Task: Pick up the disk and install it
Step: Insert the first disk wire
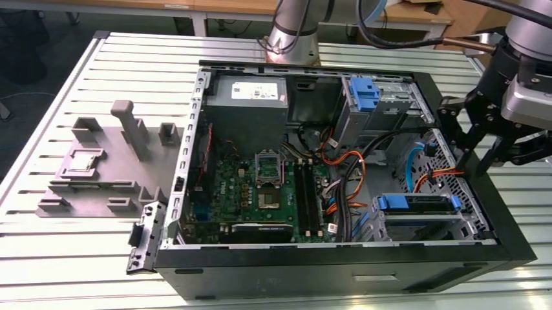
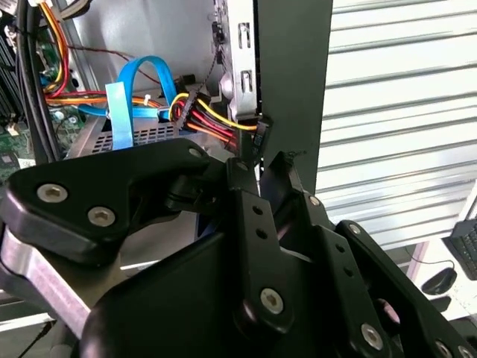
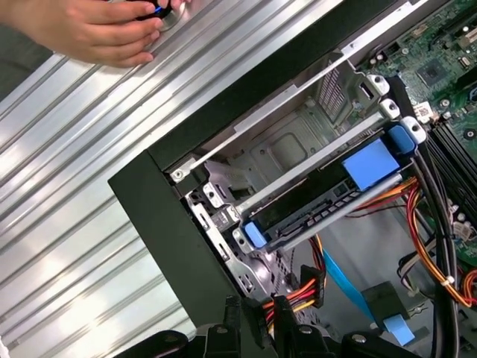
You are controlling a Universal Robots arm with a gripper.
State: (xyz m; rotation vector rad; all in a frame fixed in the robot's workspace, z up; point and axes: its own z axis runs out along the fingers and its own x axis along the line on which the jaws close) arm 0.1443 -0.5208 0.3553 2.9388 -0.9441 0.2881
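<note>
End effector [image 2: 261, 165], narrowly open and empty, hangs tilted over the case wall [image 1: 496, 206] near the seated disk [image 1: 418, 204].

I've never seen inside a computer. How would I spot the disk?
Find the open black computer case on the slatted table. On the side where the robot's tool hangs, a metal cage holds the disk: a flat slab framed in bright blue plastic, unlike the bare blue bracket on the other cage.

Well away from the gripper [image 3: 256, 322], a hand [image 3: 97, 30] is cut off at the edge, mostly hiding a small dark object [image 3: 159, 10].
</note>
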